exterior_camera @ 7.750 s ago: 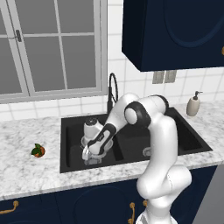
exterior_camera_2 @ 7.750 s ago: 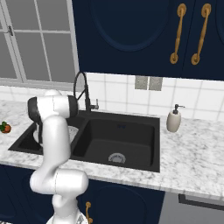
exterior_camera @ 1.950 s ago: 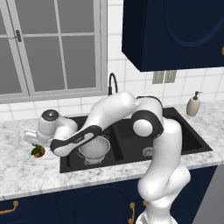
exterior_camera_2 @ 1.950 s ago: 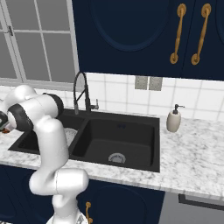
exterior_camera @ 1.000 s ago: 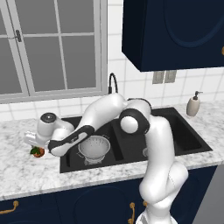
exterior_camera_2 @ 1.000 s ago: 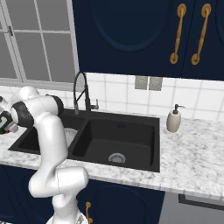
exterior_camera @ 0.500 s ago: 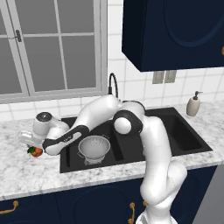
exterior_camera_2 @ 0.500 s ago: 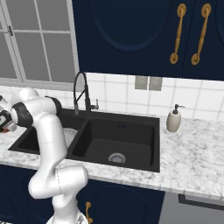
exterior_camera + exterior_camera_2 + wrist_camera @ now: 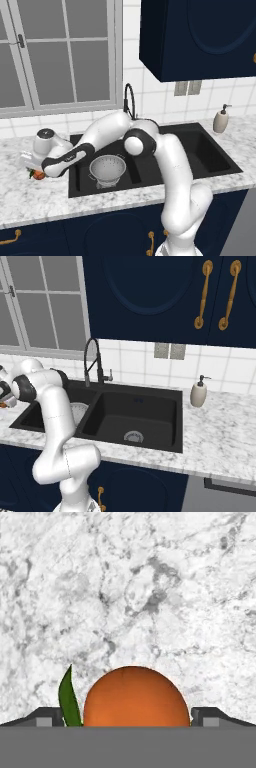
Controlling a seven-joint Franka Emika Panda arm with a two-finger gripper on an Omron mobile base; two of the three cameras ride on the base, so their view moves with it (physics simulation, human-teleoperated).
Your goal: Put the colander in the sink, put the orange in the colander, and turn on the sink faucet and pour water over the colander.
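A simulated kitchen with one white robot arm stretched far to its left over a grey-veined marble table point(image 9: 45, 200). One orange point(image 9: 136, 696), round with a green leaf beside it, rests on the table to the left of the sink point(image 9: 210, 162); from the left base camera it shows as a small orange spot at the arm's hand point(image 9: 37, 174). From the hand camera the orange sits between the two dark fingers point(image 9: 216, 716), which stand spread wide on either side of it, apart from its skin, so nothing is gripped. The sink is matte black with two basins. One silvery perforated colander point(image 9: 107, 168) sits upright in the left basin, holding nothing. One round metal drain point(image 9: 132, 436) shows in the right basin. One tall black gooseneck faucet point(image 9: 93, 362) rises behind the divider between the basins. One beige soap dispenser point(image 9: 198, 392) stands on the table to the right of the sink. Behind the sink are white wall tiles and a paned window point(image 9: 55, 55), and navy cabinets point(image 9: 165, 296) hang above.
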